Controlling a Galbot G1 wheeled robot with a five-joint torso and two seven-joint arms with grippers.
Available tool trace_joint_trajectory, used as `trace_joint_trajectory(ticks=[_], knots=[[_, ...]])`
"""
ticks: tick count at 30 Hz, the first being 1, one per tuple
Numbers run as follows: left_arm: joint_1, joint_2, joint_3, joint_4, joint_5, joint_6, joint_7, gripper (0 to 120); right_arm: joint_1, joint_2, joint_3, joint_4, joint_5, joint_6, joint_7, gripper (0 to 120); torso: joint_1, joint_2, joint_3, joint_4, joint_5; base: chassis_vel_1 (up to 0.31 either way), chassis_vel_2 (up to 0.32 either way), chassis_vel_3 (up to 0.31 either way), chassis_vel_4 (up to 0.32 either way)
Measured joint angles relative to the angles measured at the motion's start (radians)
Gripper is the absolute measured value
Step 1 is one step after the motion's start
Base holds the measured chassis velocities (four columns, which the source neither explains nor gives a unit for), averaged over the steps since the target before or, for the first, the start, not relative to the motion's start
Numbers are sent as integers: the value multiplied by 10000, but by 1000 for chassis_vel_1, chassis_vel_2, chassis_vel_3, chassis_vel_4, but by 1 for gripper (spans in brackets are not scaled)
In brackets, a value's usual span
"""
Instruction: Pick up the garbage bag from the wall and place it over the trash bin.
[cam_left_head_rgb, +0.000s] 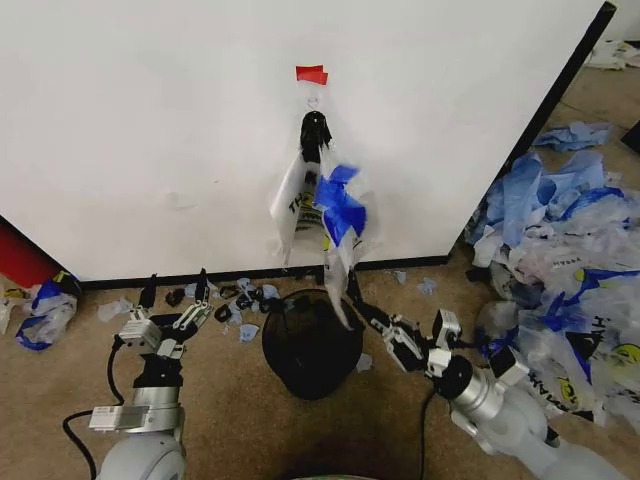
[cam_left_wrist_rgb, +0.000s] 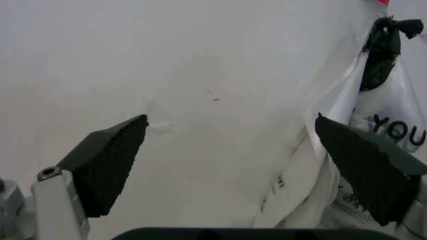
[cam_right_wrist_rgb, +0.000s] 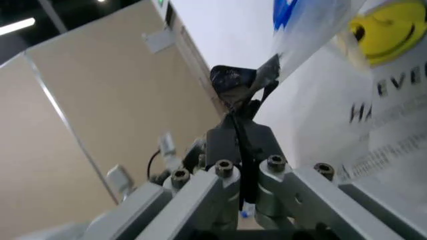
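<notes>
**Against the wall, bag pinched low by the right gripper**

Against the white wall (cam_left_head_rgb: 150, 130), the garbage bag (cam_left_head_rgb: 320, 215) hangs from a small metal hook (cam_left_head_rgb: 313, 101) just below a red tape patch (cam_left_head_rgb: 311, 73), its dark knotted top (cam_left_wrist_rgb: 381, 50) gathered under the hook. The trash bin (cam_left_head_rgb: 310, 340) stands on the floor directly beneath it, close to the wall's black base strip (cam_left_head_rgb: 200, 278). The right gripper (cam_left_head_rgb: 353, 296) reaches in from the right, its fingers closed tight on the bag's lower tail just above the bin's rim. The left gripper (cam_left_head_rgb: 172, 290) hovers left of the bin, pointing at the wall, fingers (cam_left_wrist_rgb: 107, 167) spread wide and holding nothing. A heap of blue-and-white bags (cam_left_head_rgb: 560, 260) lies at right.
</notes>
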Motion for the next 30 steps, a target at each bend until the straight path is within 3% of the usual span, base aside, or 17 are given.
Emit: trace_joint_trajectory(ticks=[30], knots=[[-268,-2,58,272,62,-7,4,100,-215,-900,-10,-594,-1551,406,-2475,0,1,0,0,0,-1,0,0,0,0]])
